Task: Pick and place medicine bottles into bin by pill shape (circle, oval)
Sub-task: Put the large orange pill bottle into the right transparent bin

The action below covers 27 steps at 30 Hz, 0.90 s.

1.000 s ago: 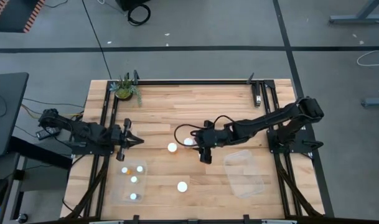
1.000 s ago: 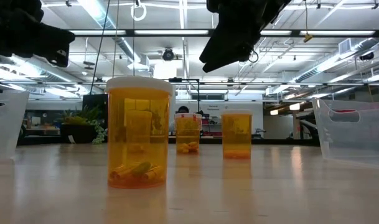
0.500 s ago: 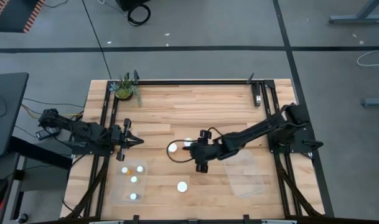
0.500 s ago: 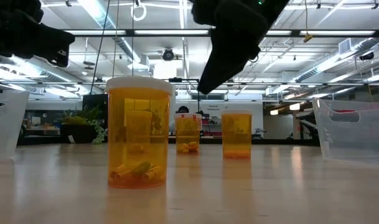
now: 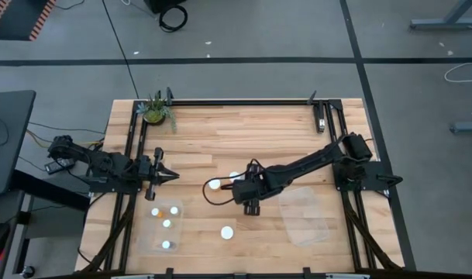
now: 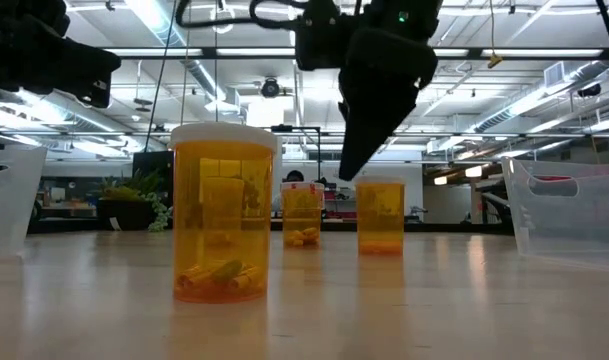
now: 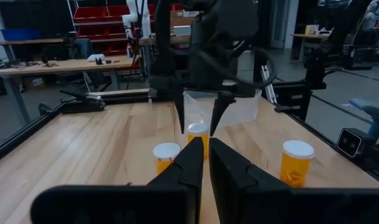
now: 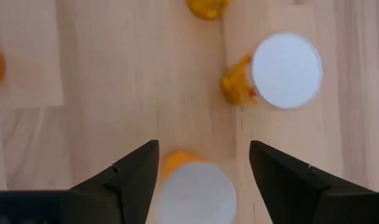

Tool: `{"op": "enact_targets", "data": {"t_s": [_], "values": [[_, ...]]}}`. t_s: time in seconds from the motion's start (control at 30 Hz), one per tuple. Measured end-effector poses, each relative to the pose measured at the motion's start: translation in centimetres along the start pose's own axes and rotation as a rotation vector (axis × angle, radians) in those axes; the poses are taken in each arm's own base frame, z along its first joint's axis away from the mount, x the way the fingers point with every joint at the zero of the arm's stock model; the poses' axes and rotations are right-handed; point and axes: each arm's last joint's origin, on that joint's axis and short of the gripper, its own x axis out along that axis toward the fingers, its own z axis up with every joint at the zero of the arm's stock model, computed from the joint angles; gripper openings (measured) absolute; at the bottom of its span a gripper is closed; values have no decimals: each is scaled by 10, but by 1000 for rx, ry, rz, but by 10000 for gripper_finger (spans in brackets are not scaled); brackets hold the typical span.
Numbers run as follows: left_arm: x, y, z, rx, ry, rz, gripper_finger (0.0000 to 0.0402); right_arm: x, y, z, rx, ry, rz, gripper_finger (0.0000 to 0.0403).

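Sorted into left bin (image 5: pixel 176 231): three bottles. Loose on table (image 5: pixel 197 139): three. Right bin (image 5: pixel 304 215): apparently empty. Right gripper (image 5: pixel 249 191): wide open (holding nothing) over middle bottle (image 8: pixel 195 190). Left gripper (image 5: pixel 160 176): closed, idle.

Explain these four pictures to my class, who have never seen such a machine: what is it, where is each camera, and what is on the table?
It is a robot with two dark arms at a wooden table. One camera looks straight down, one sits at table height, and one rides on each wrist.

From above, three loose medicine bottles show by their white caps: and. The left bin already holds some bottles; the right bin looks bare. A potted plant stands in a corner.

The right gripper hangs open above a bottle, holding nothing. The left gripper waits shut near its own edge.
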Motion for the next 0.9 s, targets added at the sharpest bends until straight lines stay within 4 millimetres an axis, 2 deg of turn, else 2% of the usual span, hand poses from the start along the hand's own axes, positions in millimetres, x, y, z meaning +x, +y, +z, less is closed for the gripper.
{"op": "enact_targets", "data": {"t_s": [0.27,0.57,0.9], "values": [[0,0,0,-1,-1,0,23,0,-2,-2,-7,20,-4,276],[0,0,0,-1,-2,0,36,10,1,-6,-8,82,26,271],[0,0,0,-1,-2,0,23,10,2,-8,23,109,65,267]]}}
